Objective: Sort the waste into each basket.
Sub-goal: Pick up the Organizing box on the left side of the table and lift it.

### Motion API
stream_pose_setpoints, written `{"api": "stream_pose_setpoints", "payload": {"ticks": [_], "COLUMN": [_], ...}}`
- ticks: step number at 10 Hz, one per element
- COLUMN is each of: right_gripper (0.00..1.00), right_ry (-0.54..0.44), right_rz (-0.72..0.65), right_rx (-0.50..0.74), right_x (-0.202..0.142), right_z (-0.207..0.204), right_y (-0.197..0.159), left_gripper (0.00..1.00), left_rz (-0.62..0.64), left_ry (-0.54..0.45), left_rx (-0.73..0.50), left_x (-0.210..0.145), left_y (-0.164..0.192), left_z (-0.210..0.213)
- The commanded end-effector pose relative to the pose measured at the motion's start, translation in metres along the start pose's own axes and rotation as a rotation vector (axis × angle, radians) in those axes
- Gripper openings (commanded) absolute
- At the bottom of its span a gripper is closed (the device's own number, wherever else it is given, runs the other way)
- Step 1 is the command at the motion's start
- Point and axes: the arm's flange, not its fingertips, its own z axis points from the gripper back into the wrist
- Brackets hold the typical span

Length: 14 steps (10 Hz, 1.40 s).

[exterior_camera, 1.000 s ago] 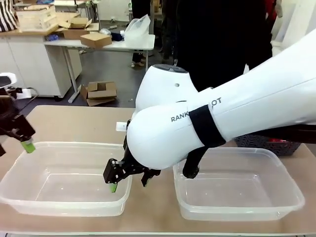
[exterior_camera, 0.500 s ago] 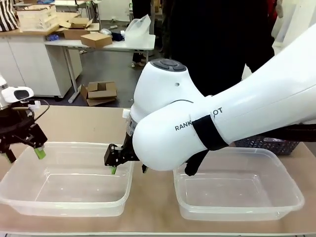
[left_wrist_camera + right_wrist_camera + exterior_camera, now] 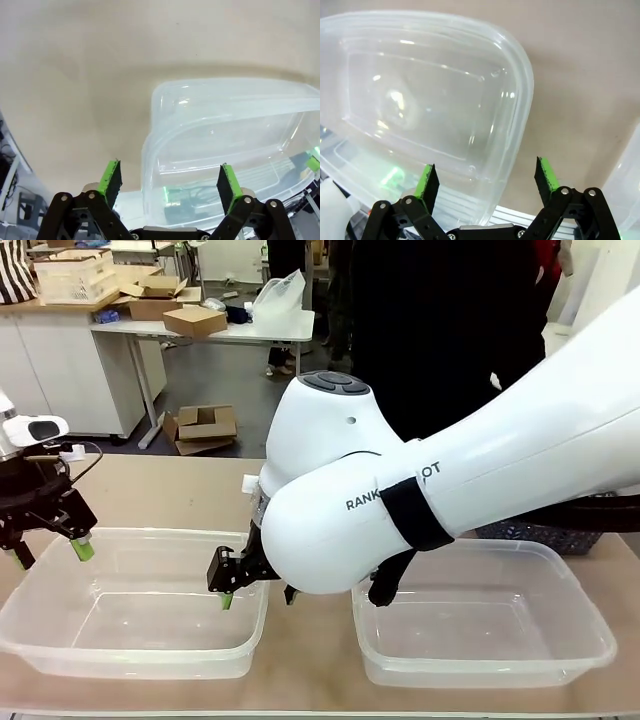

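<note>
Jaws spread wide on left gripper (image 3: 170, 172) and right gripper (image 3: 486, 172); both empty.

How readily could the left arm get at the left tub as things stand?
Probably yes, easily: the left gripper hangs open just above a far corner of the left tub, nothing between them; the right gripper is at its opposite rim.

The tub (image 3: 130, 534) under my right gripper (image 3: 256, 596) is clear plastic, glossy and smooth, glinting at the rim; the second tub (image 3: 480, 668), off to that gripper's far side, looks the same; the table (image 3: 100, 75) beneath is matt, pale tan, smooth; my left pads (image 3: 111, 176) look matt green on dull black fingers; my arm (image 3: 520, 450) shell is glossy white plastic.
</note>
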Motion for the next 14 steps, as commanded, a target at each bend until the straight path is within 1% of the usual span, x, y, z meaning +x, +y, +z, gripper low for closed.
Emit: {"api": "stream_pose_setpoints", "payload": {"ticks": [1, 2, 4, 7, 8, 9, 10, 11, 12, 13, 14], "right_gripper": [1.00, 1.00, 1.00, 1.00, 0.97, 0.41, 0.37, 0.00, 0.00, 0.00, 0.16], "right_ry": [-0.009, 0.007, 0.027, 0.050, 0.080, 0.101, 0.102, 0.106, 0.107, 0.106, 0.102], "right_rz": [-0.006, 0.004, -0.002, -0.009, -0.006, -0.013, -0.014, -0.017, -0.019, -0.018, -0.014], "right_rx": [0.005, 0.007, -0.021, -0.041, -0.055, -0.070, -0.072, -0.069, -0.071, -0.074, -0.077], "right_x": [0.001, 0.004, 0.007, 0.011, 0.011, 0.009, 0.009, 0.009, 0.009, 0.009, 0.008], "right_z": [0.000, 0.000, 0.004, 0.004, 0.003, 0.002, 0.002, 0.001, 0.001, 0.001, 0.002], "right_y": [-0.002, -0.001, 0.003, 0.006, 0.005, 0.005, 0.004, 0.005, 0.004, 0.005, 0.005], "left_gripper": [1.00, 1.00, 1.00, 1.00, 1.00, 0.41, 0.41, 0.00, 0.36, 0.00, 0.00], "left_rz": [0.008, 0.012, 0.027, 0.021, 0.024, 0.024, 0.024, 0.020, 0.026, 0.030, 0.032], "left_ry": [0.029, 0.044, 0.058, 0.073, 0.057, 0.067, 0.074, 0.077, 0.075, 0.071, 0.067], "left_rx": [0.012, -0.012, -0.008, -0.035, -0.045, -0.034, -0.022, -0.025, -0.029, -0.031, -0.037], "left_x": [-0.007, -0.011, -0.018, -0.018, -0.017, -0.016, -0.015, -0.015, -0.015, -0.015, -0.016], "left_y": [-0.003, 0.002, 0.007, 0.010, 0.011, 0.013, 0.015, 0.016, 0.017, 0.018, 0.017], "left_z": [-0.032, -0.039, -0.053, -0.062, -0.062, -0.061, -0.062, -0.063, -0.063, -0.063, -0.063]}}
